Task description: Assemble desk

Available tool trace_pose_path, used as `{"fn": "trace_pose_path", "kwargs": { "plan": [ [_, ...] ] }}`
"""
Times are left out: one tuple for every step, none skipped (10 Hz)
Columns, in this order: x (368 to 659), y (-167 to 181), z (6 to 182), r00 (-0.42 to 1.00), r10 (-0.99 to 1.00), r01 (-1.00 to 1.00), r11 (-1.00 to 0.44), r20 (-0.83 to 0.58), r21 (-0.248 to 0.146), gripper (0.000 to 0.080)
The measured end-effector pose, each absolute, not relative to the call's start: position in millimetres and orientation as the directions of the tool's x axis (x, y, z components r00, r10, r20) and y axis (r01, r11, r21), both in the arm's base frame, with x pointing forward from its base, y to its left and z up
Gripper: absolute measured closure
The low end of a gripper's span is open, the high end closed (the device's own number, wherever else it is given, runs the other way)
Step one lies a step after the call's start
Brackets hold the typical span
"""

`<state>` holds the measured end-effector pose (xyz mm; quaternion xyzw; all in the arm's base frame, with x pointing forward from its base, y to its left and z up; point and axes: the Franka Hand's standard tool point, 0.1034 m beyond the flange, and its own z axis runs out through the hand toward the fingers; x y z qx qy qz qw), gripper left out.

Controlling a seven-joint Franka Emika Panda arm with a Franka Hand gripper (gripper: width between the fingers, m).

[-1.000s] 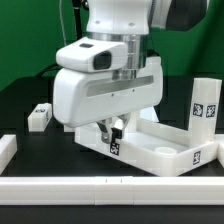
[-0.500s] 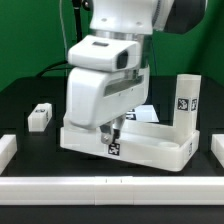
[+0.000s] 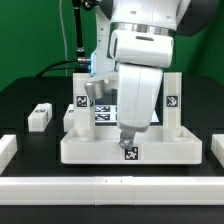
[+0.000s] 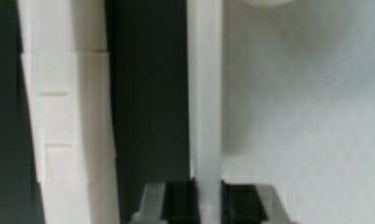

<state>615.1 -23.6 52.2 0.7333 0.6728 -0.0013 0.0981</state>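
**Operator:** Where is the desk top sitting?

**Spotter:** Your desk top [image 3: 90, 150] lies flat in the middle of the black surface [image 3: 30, 95], open side up. Its long front wall faces the exterior camera. A square tag [image 3: 130, 152] sits on that wall, at its middle.

**Operator:** And the hand?

**Spotter:** Your hand [image 3: 127, 138] comes straight down onto the front wall, just above that tag. It is pinched narrow on the rim. In the wrist view the thin white rim runs between the two dark fingers [image 4: 166, 205], which press it from either side.

**Operator:** What about the legs?

**Spotter:** You have one upright leg [image 3: 84, 100] at the tray's far corner on the exterior view's left. A second upright leg [image 3: 172, 100] stands at the far corner on the right. Both show tags. I cannot tell whether they are fastened or only standing there. A loose leg [image 3: 40, 116] lies on the surface, well apart from the tray, on the exterior view's left.

**Operator:** Anything else around it?

**Spotter:** The marker board [image 3: 103, 112] shows between the two upright legs, partly hidden by your arm. A low white rail [image 3: 100, 186] runs along the near edge of the surface.
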Motion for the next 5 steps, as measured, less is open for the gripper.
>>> {"fn": "trace_pose_path", "kwargs": {
  "plan": [
    [615,-24,52.1,0.095,0.986,0.987,-0.076,-0.134,0.142,0.0742],
    [615,-24,52.1,0.096,0.986,0.987,-0.077,-0.134,0.142,0.0742],
    [615,-24,52.0,0.097,0.986,0.987,-0.078,-0.134,0.142,0.0742],
    [618,-21,52.9,0.109,0.985,0.986,-0.09,-0.131,0.142,0.0742],
    [629,-11,56.2,0.112,0.986,0.984,-0.093,-0.124,0.154,0.0742]
  ]
}}
